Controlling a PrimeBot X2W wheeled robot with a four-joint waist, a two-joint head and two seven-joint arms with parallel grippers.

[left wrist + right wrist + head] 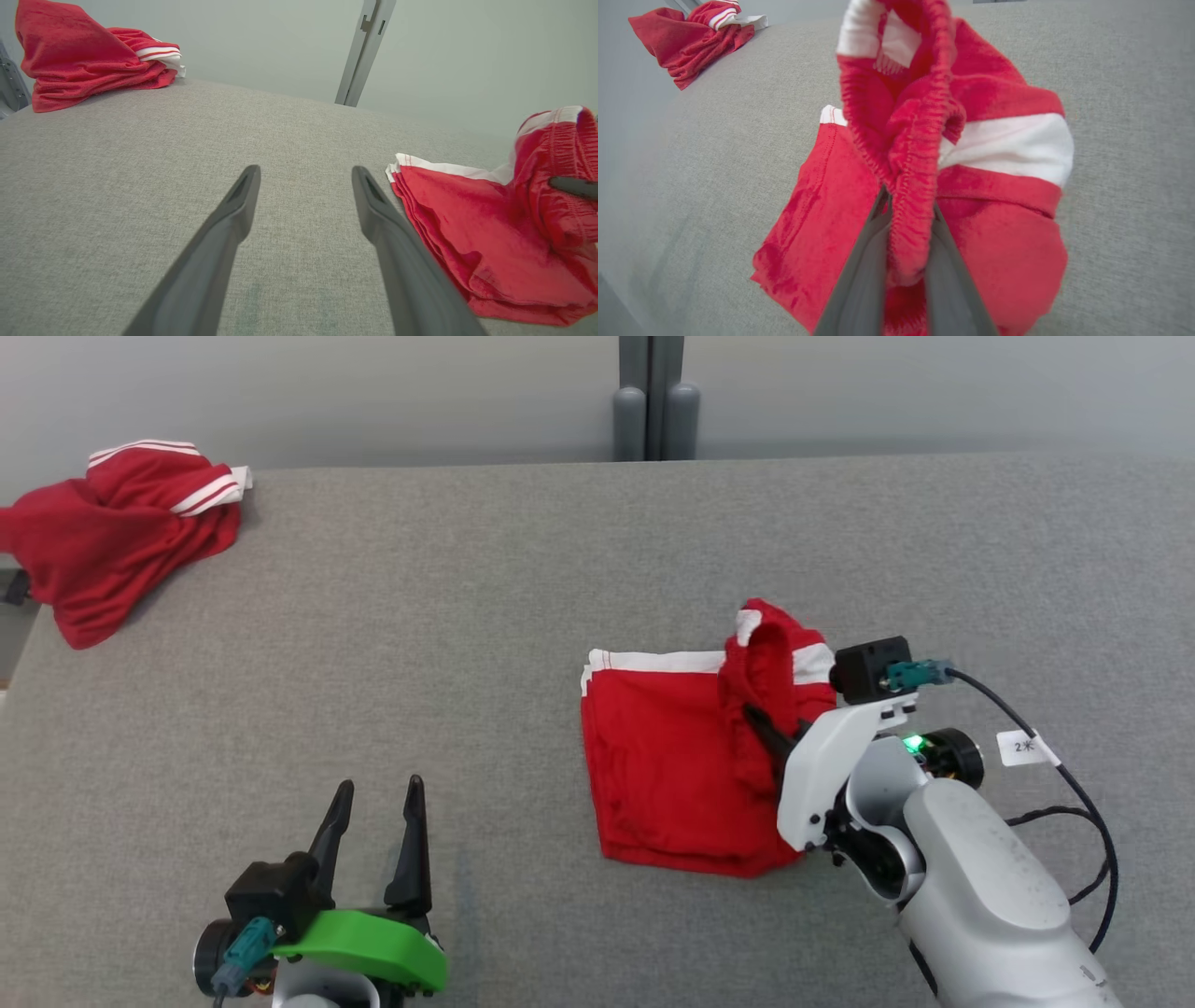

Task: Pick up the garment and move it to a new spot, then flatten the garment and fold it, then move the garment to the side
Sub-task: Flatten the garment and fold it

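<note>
Between the right jaws — bunched elastic waistband (915,219) of the garment (672,775).

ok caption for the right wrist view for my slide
Close-up: right tool pinches the elastic waistband of the red garment above the grey surface

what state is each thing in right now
red shorts: folded on the table, waistband end lifted
right tool: shut on the waistband
left tool: open, empty, clear of the shorts
second red garment: crumpled at the table's far left corner
</note>
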